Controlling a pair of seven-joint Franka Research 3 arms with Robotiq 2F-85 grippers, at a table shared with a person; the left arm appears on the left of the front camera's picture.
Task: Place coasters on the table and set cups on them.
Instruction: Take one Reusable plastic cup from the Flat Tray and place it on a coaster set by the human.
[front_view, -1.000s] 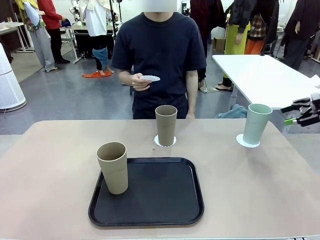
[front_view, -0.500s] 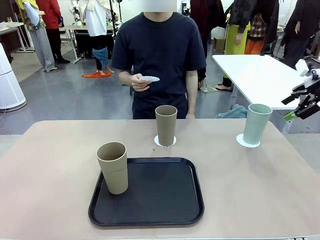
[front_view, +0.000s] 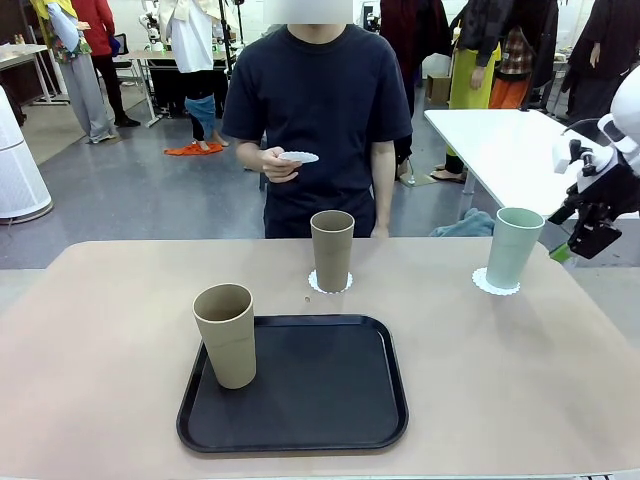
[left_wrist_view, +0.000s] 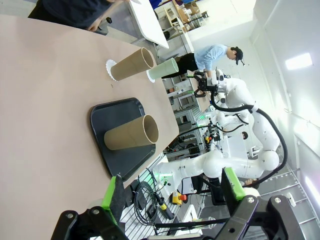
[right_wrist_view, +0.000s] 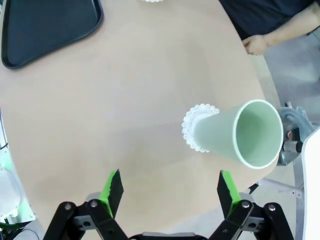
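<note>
Left claw: the left gripper (left_wrist_view: 172, 176) was released and empty, fingers apart, high above the near side of the table (front_view: 500, 380); every cup lay well ahead of it.
Tray cup: the tray cup (front_view: 225, 335), tan, stood upright on the near left part of the black tray (front_view: 300, 425), with no coaster under it.
Middle cup: the middle cup (front_view: 332, 250), tan, stood upright on the middle coaster (front_view: 330, 288), just past the tray's far edge.
Mint cup: the mint cup (right_wrist_view: 240, 135) stood on the right coaster (right_wrist_view: 192, 127) near the table's far right edge.
Right claw: the right gripper (right_wrist_view: 170, 180) was released, holding nothing; the mint cup sat ahead of it, apart from both fingers and nearer one of them.
Third coaster: the third coaster (front_view: 303, 157) was held in the person's hand (front_view: 280, 165) beyond the far edge, not on the table.
Done: two of three cups seated, by my read.
Left: lay the third coaster, then move the tray cup onto it.
</note>
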